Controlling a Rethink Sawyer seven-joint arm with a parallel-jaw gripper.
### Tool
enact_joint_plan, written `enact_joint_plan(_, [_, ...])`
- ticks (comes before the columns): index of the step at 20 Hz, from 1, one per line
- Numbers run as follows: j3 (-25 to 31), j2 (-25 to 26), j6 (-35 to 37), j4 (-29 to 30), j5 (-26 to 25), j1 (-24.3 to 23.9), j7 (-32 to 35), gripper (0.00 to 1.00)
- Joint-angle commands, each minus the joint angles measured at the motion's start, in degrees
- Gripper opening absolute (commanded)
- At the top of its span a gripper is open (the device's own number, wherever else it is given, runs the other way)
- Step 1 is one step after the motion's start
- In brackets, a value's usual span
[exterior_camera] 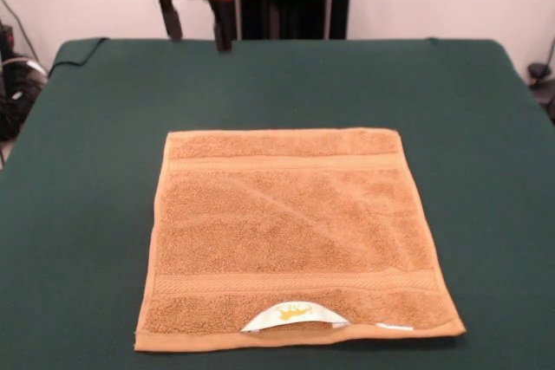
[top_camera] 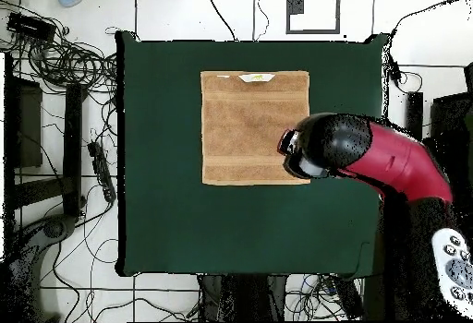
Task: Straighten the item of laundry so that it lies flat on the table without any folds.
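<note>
I'm seeing the towel (exterior_camera: 295, 240) lying flat on the table (exterior_camera: 78, 171), label (exterior_camera: 293, 314) near; gripper (exterior_camera: 198, 25) hanging apart, fingers spread, empty.

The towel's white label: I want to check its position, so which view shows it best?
Front view: the label lies large at the towel's near hem, its yellow mark visible. Overhead, it is just a small white sliver at the towel's top edge.
</note>
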Motion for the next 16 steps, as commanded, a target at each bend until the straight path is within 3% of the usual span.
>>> enact_joint_plan(1, [8.43, -8.31, 18.94, -3.49, -5.14, -4.67, -23.91, 1.00])
enact_joint_plan(5, [11.66, -10.83, 19.85, -3.18, -7.46, -8.13, -31.86, 1.00])
enact_joint_plan(8, [12.75, -14.14, 24.50, -5.05, -9.51, -11.77, -37.63, 1.00])
enact_joint_plan(12, [13.54, -15.83, 31.01, -8.57, -11.83, -15.45, -40.55, 1.00])
enact_joint_plan(16, [13.44, -16.67, 29.66, -8.70, -12.58, -18.91, -43.19, 1.00])
